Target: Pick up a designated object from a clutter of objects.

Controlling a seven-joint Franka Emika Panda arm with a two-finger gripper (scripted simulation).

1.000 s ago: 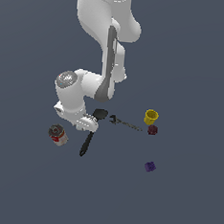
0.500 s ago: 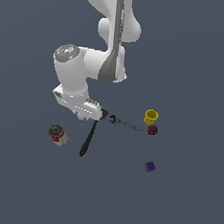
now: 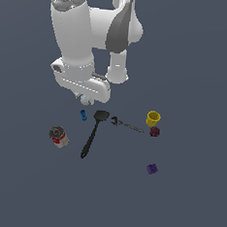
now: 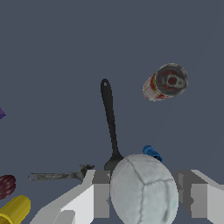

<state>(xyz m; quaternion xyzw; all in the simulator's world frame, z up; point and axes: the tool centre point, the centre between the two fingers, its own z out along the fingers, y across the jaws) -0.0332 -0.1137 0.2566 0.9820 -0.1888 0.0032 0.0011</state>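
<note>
White ball (image 4: 144, 189) sits between the two fingers of the gripper (image 4: 144, 199) in the wrist view, filling the gap, with a finger (image 4: 101, 194) against each flank; the hand is closed on the ball. In the exterior view the gripper (image 3: 86, 99) hangs above the floor with clear space beneath it, and only a pale sliver of the ball (image 3: 84, 99) shows under the hand (too small there to confirm contact, so the wrist view carries the reading). Everything else in the clutter lies on the floor below: black spatula (image 3: 92, 133) with its blade toward the arm, blue cylinder (image 3: 83, 115) just beside that blade, red-labelled can (image 3: 59, 136) upright well apart to the exterior view's left, grey wrench (image 3: 125, 124) between spatula and yellow cup (image 3: 153, 118), dark red block (image 3: 154, 131) just beside the cup, purple block (image 3: 152, 168) apart from the rest. Judgement: the grasp is made and the lift is in hand; the pick looks nearly complete. Next move calls for a straight vertical raise with the squeeze held constant, no sideways sweep, since a smooth round ball pinched at two points could roll out of flat pads under any jerk. Nothing on the floor looks to be in the path of an upward move.
</note>
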